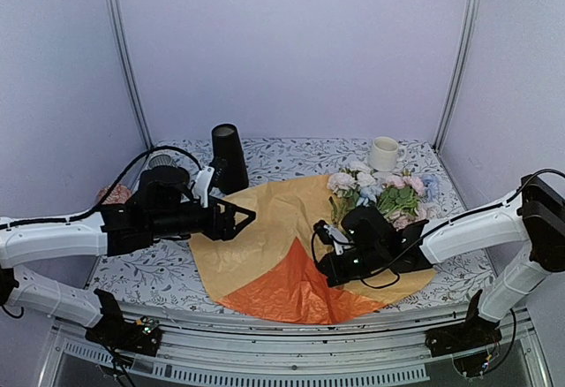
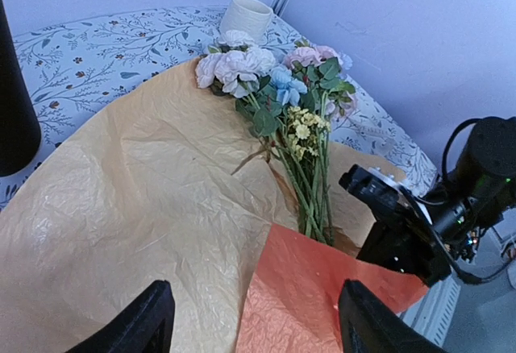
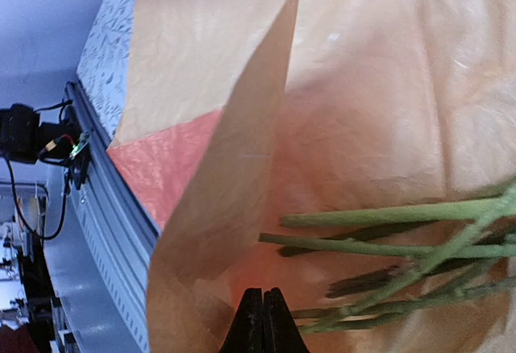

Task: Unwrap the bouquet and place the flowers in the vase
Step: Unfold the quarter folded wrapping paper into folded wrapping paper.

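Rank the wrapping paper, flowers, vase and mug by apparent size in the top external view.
1. wrapping paper, spread open, by far the largest.
2. flowers, taken as a whole bunch.
3. vase.
4. mug, the smallest.
Vase and mug stand about equally far back, so nearness does not blur that pair.

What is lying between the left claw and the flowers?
Only the spread-open wrapping paper, tan side up, with an orange corner flipped over near the right claw. The left wrist view shows it running up under the flowers.
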Robot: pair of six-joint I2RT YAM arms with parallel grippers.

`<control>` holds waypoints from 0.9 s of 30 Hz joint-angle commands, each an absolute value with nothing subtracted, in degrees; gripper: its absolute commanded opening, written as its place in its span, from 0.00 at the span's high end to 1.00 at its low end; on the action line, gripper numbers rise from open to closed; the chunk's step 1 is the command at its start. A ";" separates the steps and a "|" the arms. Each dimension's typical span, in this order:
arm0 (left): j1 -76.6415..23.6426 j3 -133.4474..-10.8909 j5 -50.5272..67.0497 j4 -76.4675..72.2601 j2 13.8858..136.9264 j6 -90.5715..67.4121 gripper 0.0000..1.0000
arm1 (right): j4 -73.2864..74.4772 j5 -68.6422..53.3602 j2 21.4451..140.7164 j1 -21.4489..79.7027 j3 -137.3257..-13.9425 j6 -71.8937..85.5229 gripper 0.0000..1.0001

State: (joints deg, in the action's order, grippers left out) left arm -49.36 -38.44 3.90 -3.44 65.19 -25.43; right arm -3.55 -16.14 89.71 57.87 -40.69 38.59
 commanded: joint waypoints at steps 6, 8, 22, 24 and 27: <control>-50.11 -36.42 2.65 -1.70 62.50 -25.93 0.28 | -6.33 -19.08 90.44 66.69 -44.97 31.70 0.96; -50.14 -36.14 3.07 -1.31 62.29 -26.32 0.28 | -6.33 -19.48 91.27 67.98 -45.14 30.90 0.96; -50.26 -32.73 5.97 0.92 60.01 -28.69 0.28 | -4.26 -21.03 100.70 75.75 -47.10 30.43 0.96; -50.19 -32.41 6.64 1.14 59.95 -28.80 0.28 | -3.45 -20.68 101.73 76.27 -47.45 30.62 0.96; -50.21 -31.85 7.74 1.01 60.20 -29.53 0.28 | -2.53 -20.13 102.83 76.34 -47.41 31.02 0.96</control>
